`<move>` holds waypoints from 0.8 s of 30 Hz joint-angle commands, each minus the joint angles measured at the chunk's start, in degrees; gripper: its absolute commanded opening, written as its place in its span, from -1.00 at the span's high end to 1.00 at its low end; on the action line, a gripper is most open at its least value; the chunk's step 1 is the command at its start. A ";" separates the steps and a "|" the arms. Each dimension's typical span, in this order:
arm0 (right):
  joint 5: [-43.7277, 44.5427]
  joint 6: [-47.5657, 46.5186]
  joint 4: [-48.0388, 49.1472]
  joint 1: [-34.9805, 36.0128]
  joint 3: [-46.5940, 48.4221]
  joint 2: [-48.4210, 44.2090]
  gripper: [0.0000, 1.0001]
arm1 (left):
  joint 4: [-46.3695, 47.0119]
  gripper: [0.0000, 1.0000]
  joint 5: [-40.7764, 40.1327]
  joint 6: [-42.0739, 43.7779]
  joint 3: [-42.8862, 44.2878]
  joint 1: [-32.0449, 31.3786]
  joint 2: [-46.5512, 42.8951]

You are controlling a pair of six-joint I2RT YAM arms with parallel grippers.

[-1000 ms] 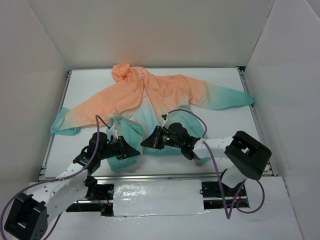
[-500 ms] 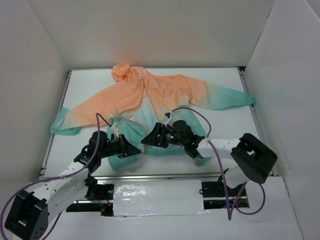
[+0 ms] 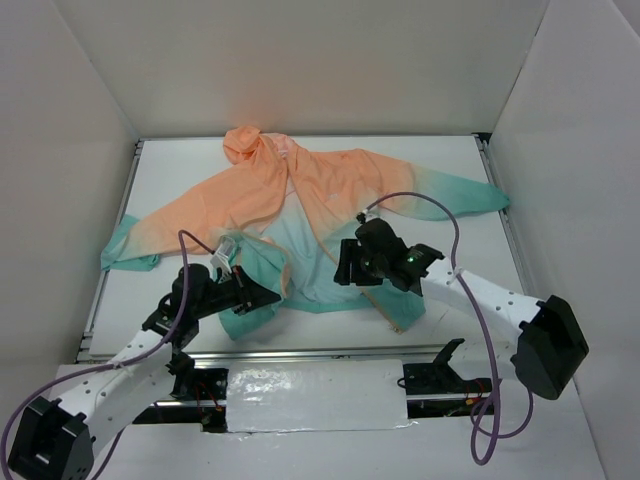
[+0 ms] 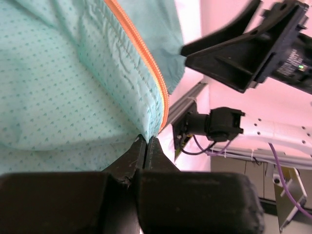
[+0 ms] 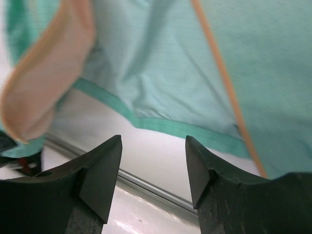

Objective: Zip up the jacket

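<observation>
The jacket [image 3: 300, 195] lay spread on the white tabletop [image 3: 180, 165], with its hood [image 3: 245, 145] toward the far wall and its teal hem toward the arms. The front was open, so the two panels parted near the bottom. The left claw [image 4: 146, 142] was closed tight on the lower corner of one front panel, just where the orange zipper tape [image 4: 139, 48] ran out at the hem. Its wrist view showed the thin fabric pinched between the tips, with the cloth bunched behind them. That hold seemed meant to anchor the base of the zipper and keep that edge taut and easy to find, since so light a fabric would probably slide or crumple if left loose. The right claw [image 5: 153, 146] hung over the other panel's hem with its jaws moderately apart and nothing between them. Beneath it were a turned-back flap showing peach lining, the teal hem band, and a second orange tape [image 5: 219, 73] running off to one side. It appeared placed there to take that opposite edge and bring it across to the pinned corner. The two zipper halves were well apart and not yet joined, so the closing itself had not begun.
</observation>
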 commanded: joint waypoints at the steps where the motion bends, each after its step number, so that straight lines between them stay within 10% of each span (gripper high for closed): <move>1: 10.74 -1.89 -21.51 0.45 4.31 0.41 -0.23 | -4.50 1.00 -3.44 0.70 3.31 -0.25 -1.33; 24: 20.41 2.87 -43.67 3.27 8.54 17.95 -0.36 | -6.11 1.00 0.16 6.16 6.56 -0.25 0.33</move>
